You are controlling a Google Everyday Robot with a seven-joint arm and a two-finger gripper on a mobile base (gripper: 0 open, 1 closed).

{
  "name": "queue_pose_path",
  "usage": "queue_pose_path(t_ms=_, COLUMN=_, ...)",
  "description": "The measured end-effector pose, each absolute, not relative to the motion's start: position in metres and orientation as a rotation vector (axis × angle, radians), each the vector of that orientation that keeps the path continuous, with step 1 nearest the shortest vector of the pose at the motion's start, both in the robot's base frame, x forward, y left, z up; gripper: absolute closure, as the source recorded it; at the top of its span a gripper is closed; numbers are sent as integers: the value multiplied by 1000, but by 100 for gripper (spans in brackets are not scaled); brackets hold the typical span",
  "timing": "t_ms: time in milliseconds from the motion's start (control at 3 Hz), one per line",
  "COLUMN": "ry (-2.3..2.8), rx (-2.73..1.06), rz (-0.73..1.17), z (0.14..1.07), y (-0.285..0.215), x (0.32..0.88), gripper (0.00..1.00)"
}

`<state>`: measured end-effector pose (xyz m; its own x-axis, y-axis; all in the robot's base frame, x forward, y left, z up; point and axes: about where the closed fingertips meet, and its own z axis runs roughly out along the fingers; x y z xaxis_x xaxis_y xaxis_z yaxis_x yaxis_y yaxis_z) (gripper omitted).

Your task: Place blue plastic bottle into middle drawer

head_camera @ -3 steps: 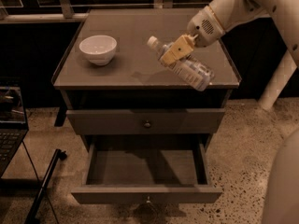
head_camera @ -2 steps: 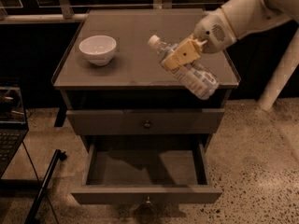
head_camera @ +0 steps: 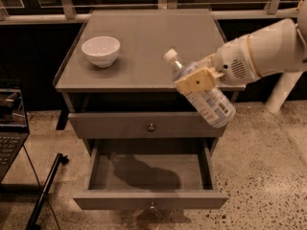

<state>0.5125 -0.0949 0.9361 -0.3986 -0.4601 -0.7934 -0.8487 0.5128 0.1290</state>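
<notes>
Bottle (head_camera: 213,107), one: carried forward since last frame, now past the worktop's (head_camera: 144,37) front edge, near the right corner.
Gripper (head_camera: 195,80), one, pinching the tilted bottle above the open drawer (head_camera: 148,200); bowl (head_camera: 100,50), one, by the left edge.

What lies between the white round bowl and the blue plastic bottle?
Bare grey cabinet top, in the camera view; the gripper holds the blue plastic bottle over its front right edge.

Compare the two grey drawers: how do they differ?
The upper drawer is shut; the middle drawer is pulled out, its floor showing. The tilted blue plastic bottle, clamped in the gripper at the cabinet's front right, hides the upper drawer's right end from view; the middle drawer shows whole. Both are grey, flat-fronted, round-knobbed.
</notes>
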Motion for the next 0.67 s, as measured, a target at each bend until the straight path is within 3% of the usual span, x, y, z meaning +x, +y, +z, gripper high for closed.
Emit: queue_pose_path(t_ms=667, ry=2077, rx=-1003, rz=676, z=904, y=-96, x=513, gripper=100)
